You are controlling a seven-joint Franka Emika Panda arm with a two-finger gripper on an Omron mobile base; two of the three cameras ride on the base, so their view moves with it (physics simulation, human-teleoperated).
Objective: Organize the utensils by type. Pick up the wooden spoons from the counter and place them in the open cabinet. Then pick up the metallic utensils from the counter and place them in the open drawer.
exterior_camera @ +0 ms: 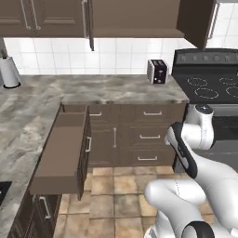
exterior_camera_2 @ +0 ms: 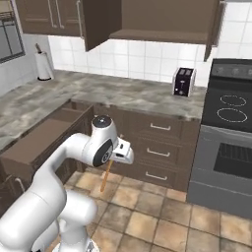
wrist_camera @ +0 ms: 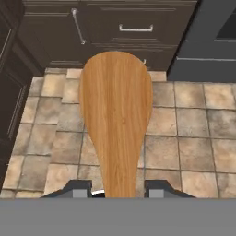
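My gripper (wrist_camera: 119, 187) is shut on the handle of a wooden spoon (wrist_camera: 115, 110), whose broad orange-brown bowl points away from the hand towards the tiled floor. In the right base view the wooden spoon (exterior_camera_2: 105, 178) hangs down from my gripper (exterior_camera_2: 114, 161), below counter height in front of the base cabinets. The open drawer (exterior_camera: 59, 148) (exterior_camera_2: 40, 138) juts out at the left, its light brown inside bare. The open cabinet (exterior_camera: 139, 21) (exterior_camera_2: 162, 22) hangs above the counter (exterior_camera: 102, 89) (exterior_camera_2: 123, 94), doors swung outward. No utensil shows on the counter.
A toaster (exterior_camera: 157, 71) (exterior_camera_2: 183, 81) stands at the counter's right end, beside a black stove (exterior_camera: 209, 86) (exterior_camera_2: 230, 110). A paper towel roll (exterior_camera: 8, 72) (exterior_camera_2: 43, 66) is at the far left. Closed drawers (wrist_camera: 133, 28) face the hand.
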